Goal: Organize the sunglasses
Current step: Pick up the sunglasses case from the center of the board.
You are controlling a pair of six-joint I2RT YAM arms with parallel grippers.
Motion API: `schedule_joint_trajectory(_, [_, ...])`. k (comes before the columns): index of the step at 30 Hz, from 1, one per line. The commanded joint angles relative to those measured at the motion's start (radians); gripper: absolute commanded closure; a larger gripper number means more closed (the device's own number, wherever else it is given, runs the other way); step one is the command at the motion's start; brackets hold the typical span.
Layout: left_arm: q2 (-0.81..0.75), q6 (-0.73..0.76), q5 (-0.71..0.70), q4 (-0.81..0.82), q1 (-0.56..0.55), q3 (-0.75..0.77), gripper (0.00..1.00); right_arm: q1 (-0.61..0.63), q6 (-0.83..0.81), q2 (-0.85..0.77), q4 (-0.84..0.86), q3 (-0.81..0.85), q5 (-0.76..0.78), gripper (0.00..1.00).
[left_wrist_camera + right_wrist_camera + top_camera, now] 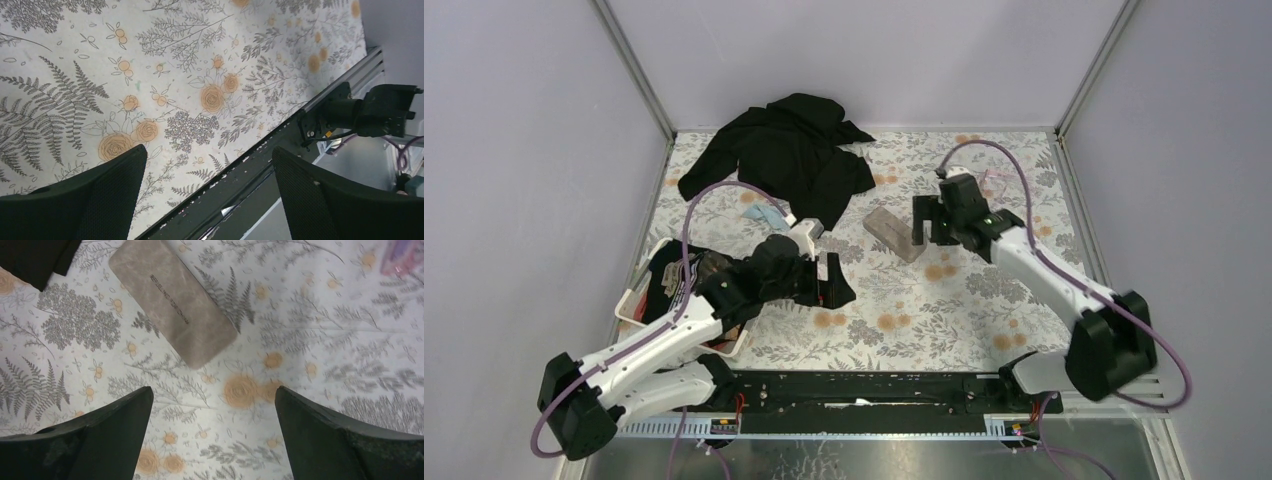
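- Pale purple walls enclosed a floral-patterned desk.
- A black garment lay heaped at the back.
- The right gripper hung spread and empty just short of the closed case, probably to open it.
- The left gripper hovered spread, holding nothing.
- The pink sunglasses lay on the desk, apart from the case.

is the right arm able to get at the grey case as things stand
Probably yes. The right tool is open and close to the closed case, which lies flat with nothing between them. The black garment sits off to one side.
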Motion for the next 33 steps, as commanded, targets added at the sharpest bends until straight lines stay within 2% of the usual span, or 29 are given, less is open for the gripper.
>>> schedule_joint_trajectory(1, [0.045,-0.036,-0.125,0.05,-0.052,0.023,0.01,-0.004,-0.089,0.165,-0.034,0.156,-0.096,0.0])
schedule_joint_trajectory(9, [0.028,-0.06,-0.324,-0.021,-0.049,0.122,0.01,-0.003,-0.203,0.426,-0.054,0.35,-0.109,0.0])
schedule_joint_trajectory(13, [0.053,-0.07,-0.294,-0.089,0.016,0.182,0.01,-0.001,-0.268,0.507,-0.037,0.383,-0.176,0.0])
schedule_joint_trajectory(16, [0.034,-0.064,-0.255,-0.089,0.099,0.149,0.01,-0.001,-0.301,0.545,-0.003,0.378,-0.218,0.0])
schedule_joint_trajectory(21, [0.004,-0.047,-0.112,-0.088,0.242,0.09,0.01,-0.001,-0.338,0.595,0.015,0.382,-0.256,0.0])
schedule_joint_trajectory(27, [-0.015,-0.057,-0.108,-0.088,0.254,0.066,0.01,-0.003,-0.319,0.632,0.039,0.365,-0.244,0.0])
schedule_joint_trajectory(33, [-0.003,-0.059,-0.093,-0.08,0.254,0.059,0.01,-0.001,-0.283,0.611,0.036,0.354,-0.264,0.17])
